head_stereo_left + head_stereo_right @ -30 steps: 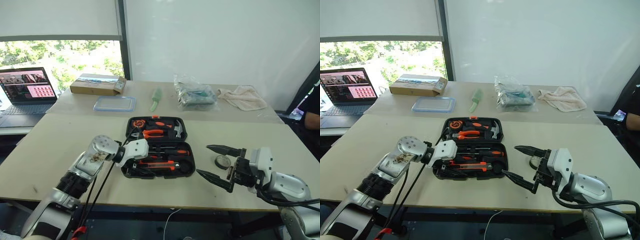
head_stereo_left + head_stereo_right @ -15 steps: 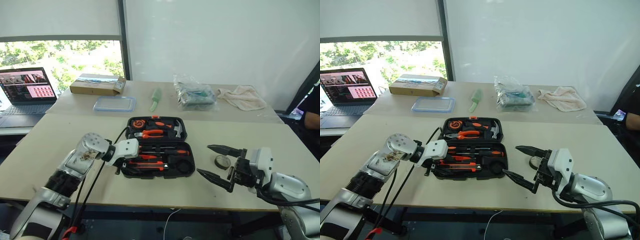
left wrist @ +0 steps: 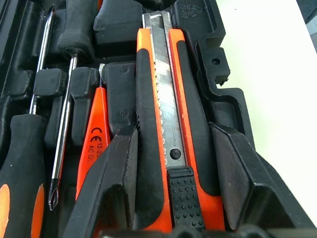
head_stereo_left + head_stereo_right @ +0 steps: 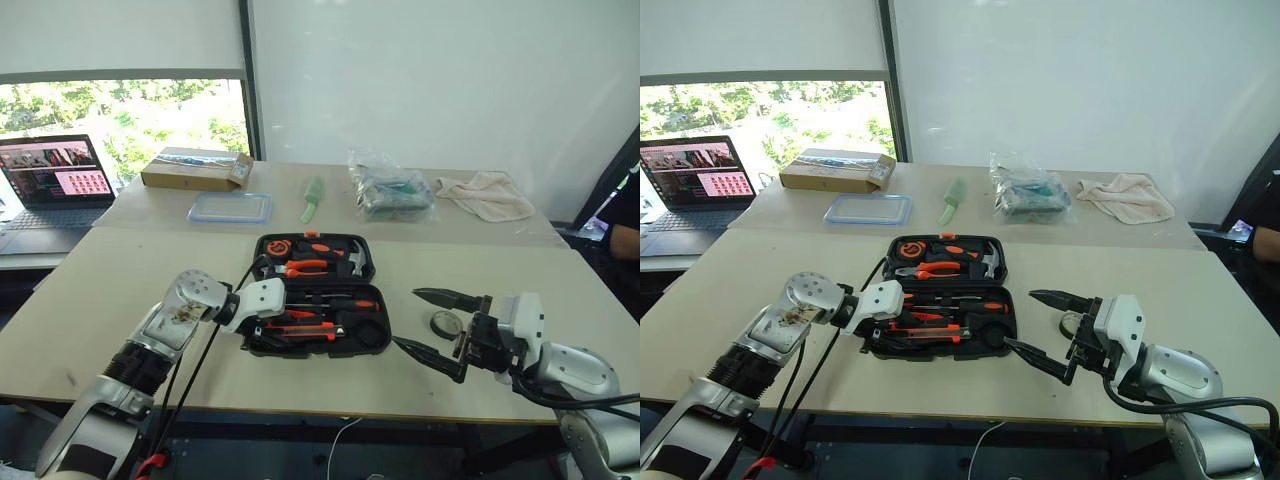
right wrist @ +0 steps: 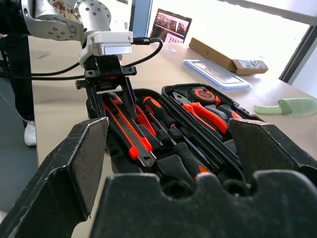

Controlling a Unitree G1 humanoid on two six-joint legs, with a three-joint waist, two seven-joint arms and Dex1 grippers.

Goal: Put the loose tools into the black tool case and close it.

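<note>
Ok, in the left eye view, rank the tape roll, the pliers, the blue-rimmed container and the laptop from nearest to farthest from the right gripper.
1. Tape roll, on the table just beside the right gripper.
2. Pliers, in the case's far half, toward the robot's left.
3. Container, on the far table, farther left.
4. Laptop, at the far left edge.

The beige table (image 4: pixel 120 290) bears the open black tool case (image 4: pixel 315 295) and a tape roll (image 4: pixel 445 323).
</note>
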